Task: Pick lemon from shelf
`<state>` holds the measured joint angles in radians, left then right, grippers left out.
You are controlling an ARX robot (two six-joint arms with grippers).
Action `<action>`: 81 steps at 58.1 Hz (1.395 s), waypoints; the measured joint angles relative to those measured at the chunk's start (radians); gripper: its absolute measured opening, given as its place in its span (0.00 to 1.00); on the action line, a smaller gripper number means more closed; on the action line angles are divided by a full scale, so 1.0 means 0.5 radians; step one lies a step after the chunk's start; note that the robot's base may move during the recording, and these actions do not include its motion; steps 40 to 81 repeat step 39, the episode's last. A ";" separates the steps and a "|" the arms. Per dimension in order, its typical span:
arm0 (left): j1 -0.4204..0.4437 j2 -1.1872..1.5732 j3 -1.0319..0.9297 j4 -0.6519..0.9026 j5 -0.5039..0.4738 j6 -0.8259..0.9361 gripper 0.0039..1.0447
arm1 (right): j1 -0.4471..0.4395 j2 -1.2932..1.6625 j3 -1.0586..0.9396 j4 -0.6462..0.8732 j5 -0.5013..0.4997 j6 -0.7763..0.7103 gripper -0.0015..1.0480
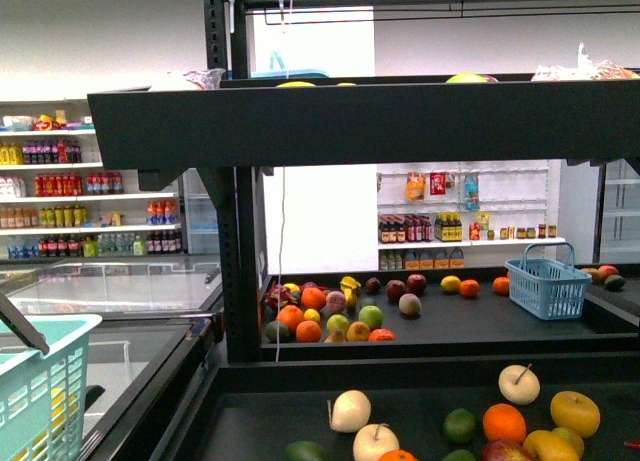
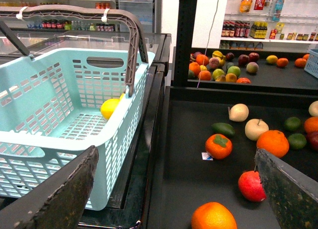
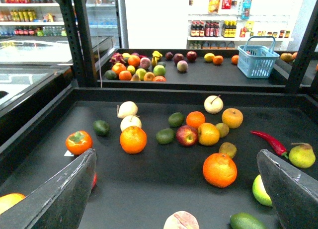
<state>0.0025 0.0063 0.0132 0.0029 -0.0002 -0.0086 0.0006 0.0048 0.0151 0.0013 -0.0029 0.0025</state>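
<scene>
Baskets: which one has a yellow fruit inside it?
The big pale-teal basket with the grey handle; a yellow fruit lies inside. The small blue basket on the back tray shows none.

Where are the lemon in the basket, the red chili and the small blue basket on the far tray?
lemon point(image 2: 109, 109), left wrist view, its rounded side.
red chili point(image 3: 269, 141), right wrist view, mid-body.
small blue basket point(image 3: 254, 64), right wrist view, front wall.

Yellow lemon lies inside the basket.
</scene>
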 joint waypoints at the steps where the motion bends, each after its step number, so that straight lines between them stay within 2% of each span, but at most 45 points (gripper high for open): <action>1: 0.000 0.000 0.000 0.000 0.000 0.000 0.92 | 0.000 0.001 0.000 0.000 0.000 0.000 0.93; 81: 0.000 0.000 0.000 0.000 0.000 0.000 0.92 | 0.000 0.000 0.000 0.000 0.000 0.000 0.93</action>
